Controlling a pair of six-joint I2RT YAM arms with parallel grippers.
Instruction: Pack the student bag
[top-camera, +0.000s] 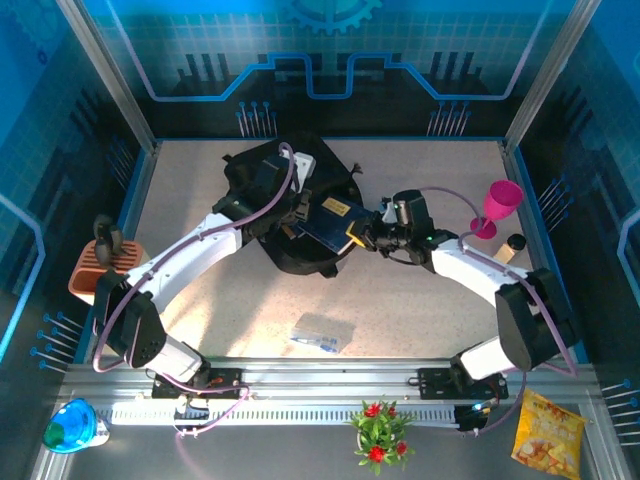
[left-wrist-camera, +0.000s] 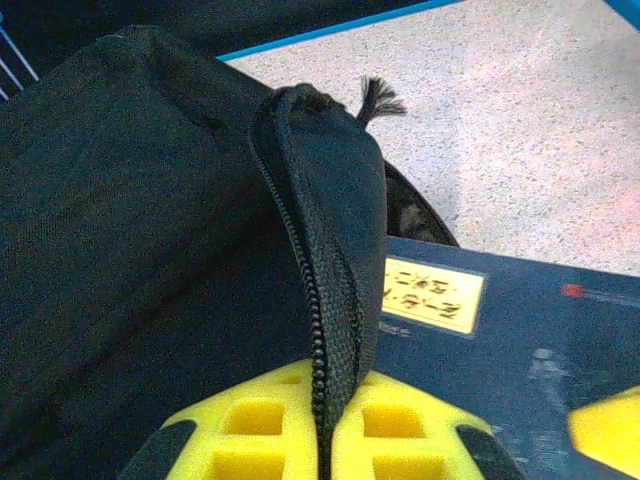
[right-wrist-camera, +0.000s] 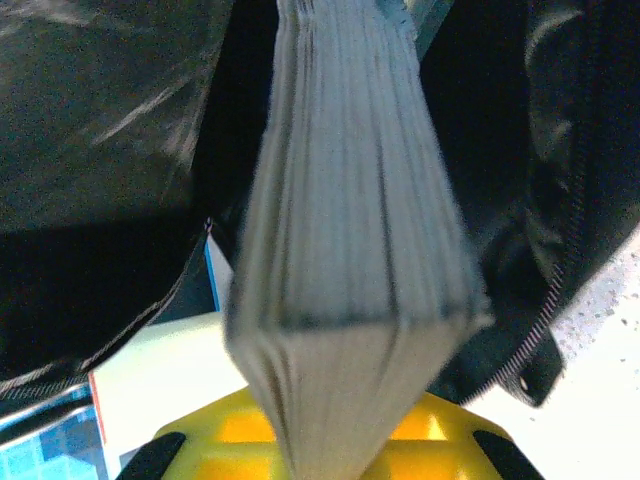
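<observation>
The student bag (top-camera: 305, 262) lies in the upper middle of the overhead frame on the speckled surface (top-camera: 420, 300). The left jaws are pinched shut on its zip edge (left-wrist-camera: 330, 250); the right jaws are clamped on a dark-blue book (right-wrist-camera: 350, 250) at the bag's mouth, seemingly partly inside. Best to lift the lip clear, feed the book in flat beneath it, and let go only once it sits deep.
</observation>
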